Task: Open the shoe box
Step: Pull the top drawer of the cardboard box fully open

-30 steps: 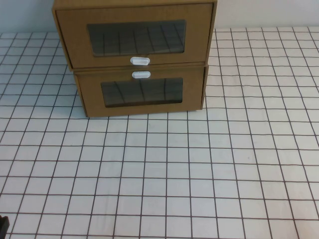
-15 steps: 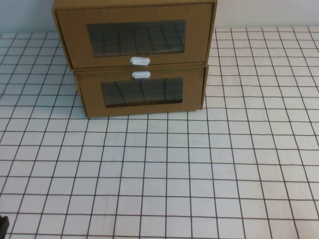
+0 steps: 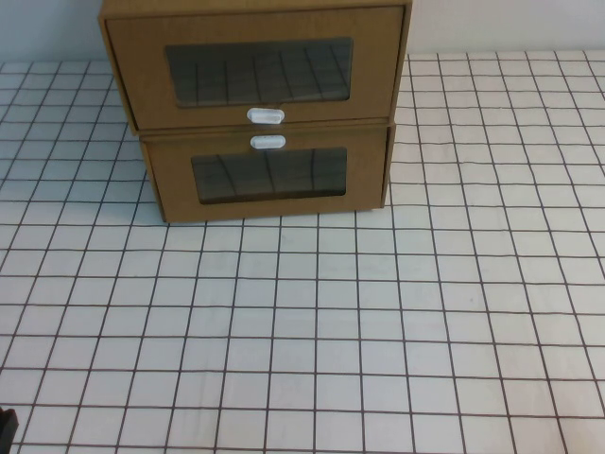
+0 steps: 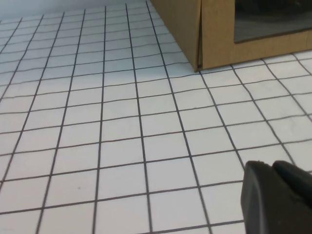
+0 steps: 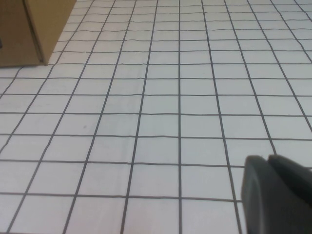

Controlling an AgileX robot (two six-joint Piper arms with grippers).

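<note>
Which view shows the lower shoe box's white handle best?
The high view: the lower shoe box faces it, white handle plain on its front. The left wrist view catches only a box corner; the right wrist view only a side edge. Over the table, away from it, hover the left gripper and shut right gripper.

This looks like a robotics lab test bench rather than a home or a shop. The desk is covered by a white sheet ruled in a regular black grid, and a plain pale wall stands behind it. The dark left end effector and right end effector sit low over that grid, where two stacked, windowed cardboard shoe boxes stand at the far side.
</note>
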